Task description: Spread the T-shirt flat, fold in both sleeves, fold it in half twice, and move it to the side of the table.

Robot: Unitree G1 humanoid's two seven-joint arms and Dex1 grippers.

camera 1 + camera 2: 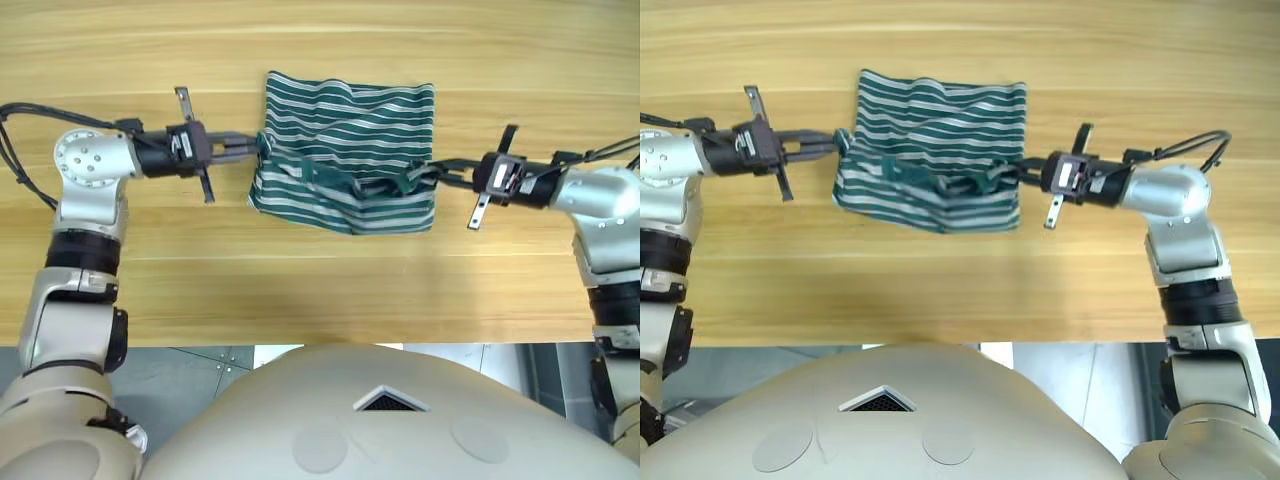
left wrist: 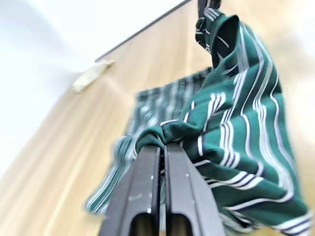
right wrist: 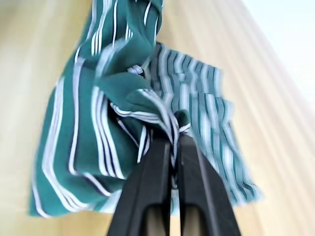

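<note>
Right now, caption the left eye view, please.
Left gripper and right gripper pinch opposite sides of a green striped T-shirt on a wooden table.

The T-shirt point(image 1: 345, 160) is dark green with thin white stripes, the desk point(image 1: 300, 290) pale straight-grained wood, my left hand point(image 1: 255, 146) and right hand point(image 1: 436, 174) black.

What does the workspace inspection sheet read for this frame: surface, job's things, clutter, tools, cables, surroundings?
Surface: light wooden table, lengthwise grain.
Job's things: green white-striped T-shirt, rumpled, roughly rectangular, mid-table.
Clutter: small pale blurred item at table's edge, unidentifiable.
Tools: left tool shut on T-shirt's left edge; right tool shut on its right edge.
Cables: black cables loop off left arm, clear of cloth.
Surroundings: grey floor below the near edge.
</note>
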